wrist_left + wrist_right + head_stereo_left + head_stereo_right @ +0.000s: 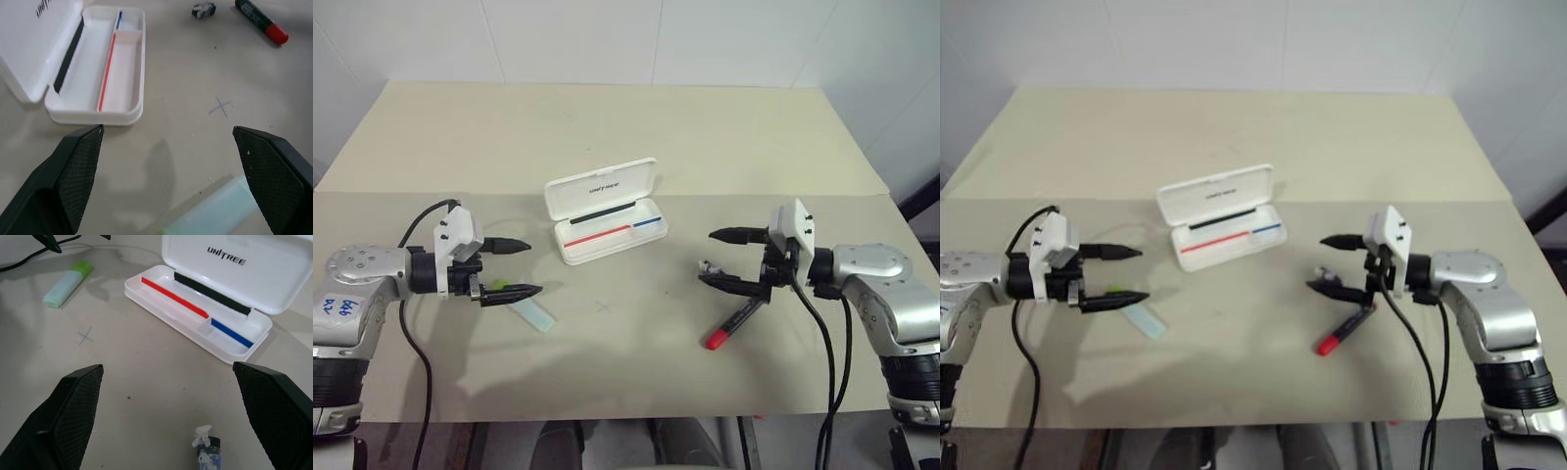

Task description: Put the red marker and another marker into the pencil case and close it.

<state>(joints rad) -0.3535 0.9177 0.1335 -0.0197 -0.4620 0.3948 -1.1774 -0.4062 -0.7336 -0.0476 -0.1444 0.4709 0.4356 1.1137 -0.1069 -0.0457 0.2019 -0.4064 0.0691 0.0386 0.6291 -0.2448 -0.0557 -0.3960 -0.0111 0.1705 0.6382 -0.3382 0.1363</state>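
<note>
Pencil case [605, 209]: set open near the middle of the table, lid tipped back on its hinge, so that the tray with its red-and-blue line is left free to be filled from above.
Red marker [734, 321]: laid flat on the table just below the right gripper, red end turned toward the near edge; not yet picked up.
Another marker [529, 313]: the pale mint one, laid flat under the left gripper, its lime-green end close by the lower finger; also untouched.
Left gripper [515, 266]: fingers spread wide, nothing held; it is poised over the mint marker, seemingly for a pick.
Right gripper [717, 257]: fingers likewise parted and empty, hung above the red marker.
Small scrap [205, 450]: a crumpled white-and-dark bit is seen by the red marker's dark end; what it is cannot be told.
Surface: a plain beige table [607, 127], with a faint pencilled cross [220, 105] between case and markers.
Room: pale walls are seen behind the table.
</note>
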